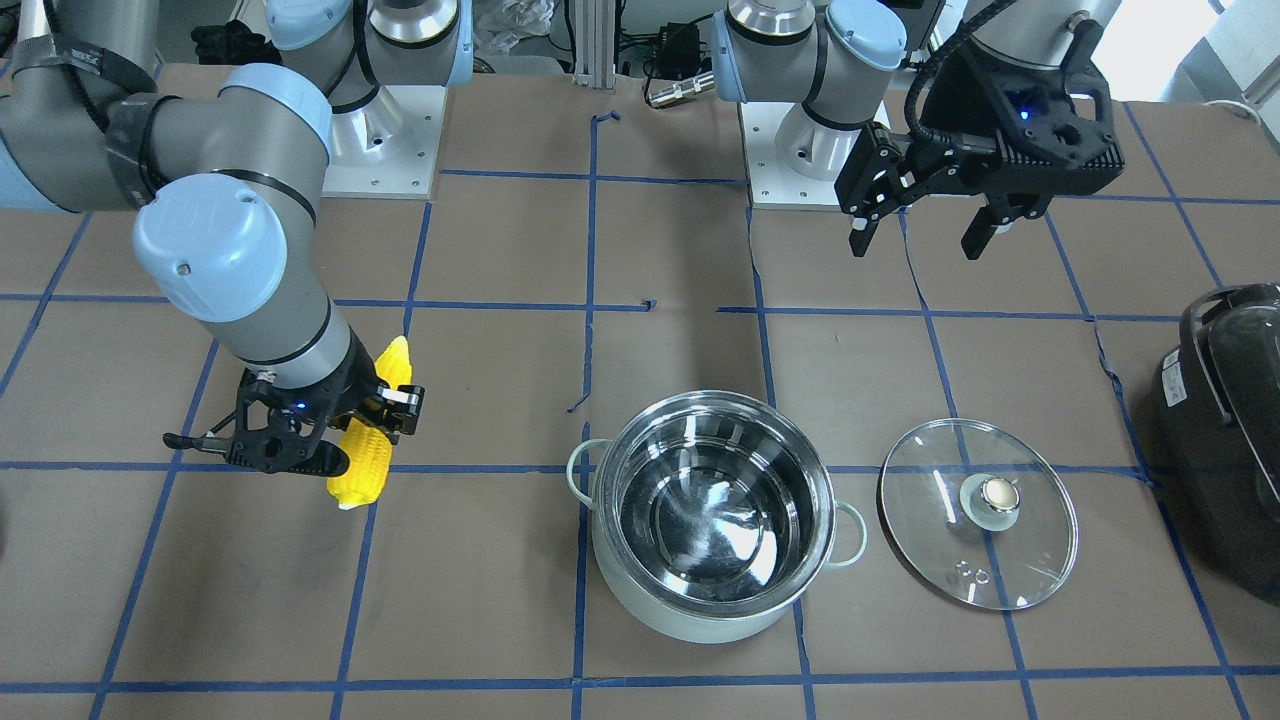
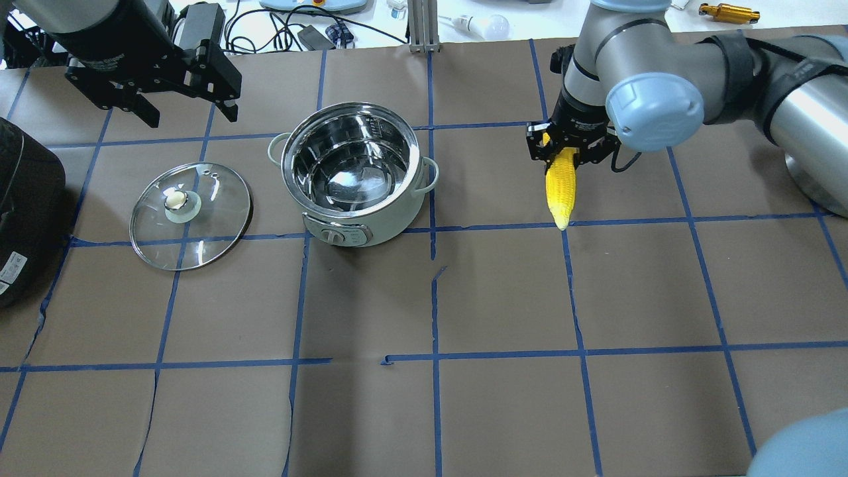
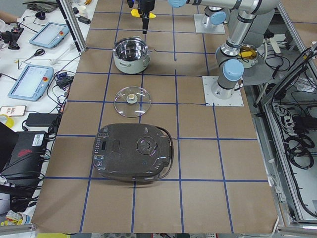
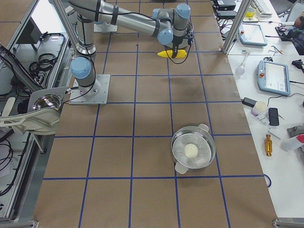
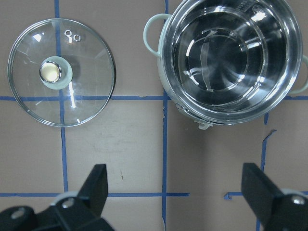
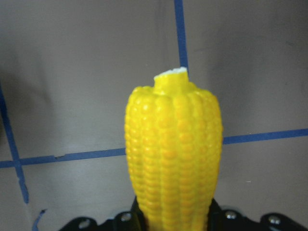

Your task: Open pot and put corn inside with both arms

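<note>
The mint-green pot (image 1: 700, 615) stands open and its steel inside is empty; it also shows in the overhead view (image 2: 371, 222) and the left wrist view (image 5: 166, 72). Its glass lid (image 1: 940, 540) lies flat on the table beside it, knob up (image 2: 212, 232). My right gripper (image 1: 365, 430) is shut on the yellow corn (image 1: 368, 465), well to the side of the pot. The corn hangs roughly level, well above the table (image 6: 173, 154). My left gripper (image 2: 191, 116) is open and empty, raised behind the lid (image 5: 175, 183).
A large black appliance (image 2: 26, 205) with a handle sits at the table's end on my left, next to the lid (image 1: 1225, 420). Blue tape lines cross the brown table cover (image 2: 503, 291). Cables and tools lie beyond the far edge.
</note>
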{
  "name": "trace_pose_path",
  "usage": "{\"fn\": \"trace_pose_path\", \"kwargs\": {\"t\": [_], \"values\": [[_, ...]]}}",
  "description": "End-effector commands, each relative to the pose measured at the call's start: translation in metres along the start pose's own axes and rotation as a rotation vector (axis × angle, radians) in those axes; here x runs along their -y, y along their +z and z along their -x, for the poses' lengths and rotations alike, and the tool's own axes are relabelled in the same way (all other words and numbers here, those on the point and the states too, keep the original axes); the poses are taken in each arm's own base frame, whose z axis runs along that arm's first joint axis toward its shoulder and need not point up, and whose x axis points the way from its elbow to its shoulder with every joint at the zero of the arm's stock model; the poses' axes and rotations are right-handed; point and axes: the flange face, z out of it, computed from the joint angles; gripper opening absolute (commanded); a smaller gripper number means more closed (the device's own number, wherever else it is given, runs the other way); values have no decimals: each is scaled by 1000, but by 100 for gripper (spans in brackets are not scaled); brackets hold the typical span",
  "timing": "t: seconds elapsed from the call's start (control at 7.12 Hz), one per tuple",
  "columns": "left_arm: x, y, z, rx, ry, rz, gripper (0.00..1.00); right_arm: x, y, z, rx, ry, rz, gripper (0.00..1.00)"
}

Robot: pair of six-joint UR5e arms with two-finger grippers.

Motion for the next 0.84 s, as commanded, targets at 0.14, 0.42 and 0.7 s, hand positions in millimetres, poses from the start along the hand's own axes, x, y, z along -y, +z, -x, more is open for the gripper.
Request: {"fn": "trace_pose_path", "kwargs": {"t": [0.14,0.42,0.7], "values": [[1,1,0,0,-2,-1,100,-2,-26,115,35,-6,-45,0],[-1,0,-1,0,0,-1,100,-9,-8,184,87,31,-49,1],[0,1,0,0,-2,-1,100,-14,4,254,127,10,-111,1]]}}
